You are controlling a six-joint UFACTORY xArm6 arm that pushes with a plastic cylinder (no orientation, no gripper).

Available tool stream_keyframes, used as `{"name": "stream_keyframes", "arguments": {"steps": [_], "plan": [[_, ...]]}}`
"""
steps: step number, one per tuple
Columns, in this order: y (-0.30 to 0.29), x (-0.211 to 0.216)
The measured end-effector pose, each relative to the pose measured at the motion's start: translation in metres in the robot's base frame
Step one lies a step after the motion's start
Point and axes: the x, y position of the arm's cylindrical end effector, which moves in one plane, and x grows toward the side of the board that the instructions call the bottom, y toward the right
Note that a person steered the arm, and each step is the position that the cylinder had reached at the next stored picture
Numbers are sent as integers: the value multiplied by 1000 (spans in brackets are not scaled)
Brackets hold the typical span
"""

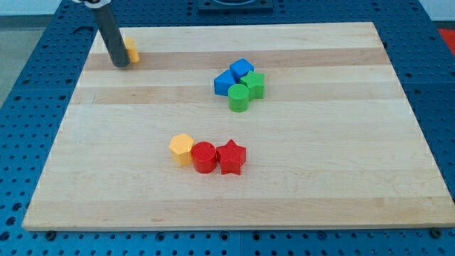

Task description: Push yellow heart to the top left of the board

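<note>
The yellow heart (132, 50) lies near the board's top left corner, partly hidden behind my rod. My tip (119, 64) rests on the board just left of and touching the yellow heart. The wooden board (234, 192) fills most of the view.
Two blue blocks (226, 82) (242, 69) and two green blocks (239, 98) (254, 84) cluster right of centre toward the top. A yellow hexagon (182, 148), a red cylinder (204, 156) and a red star (231, 157) sit in a row at lower centre.
</note>
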Motion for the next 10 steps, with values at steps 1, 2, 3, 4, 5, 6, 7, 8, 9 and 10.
{"name": "stream_keyframes", "arguments": {"steps": [1,2,3,4,5,6,7,8,9,10], "plan": [[0,-24],[1,-22],[19,-10],[45,-12],[42,-30],[25,-42],[13,-44],[17,-42],[68,-10],[144,-6]]}}
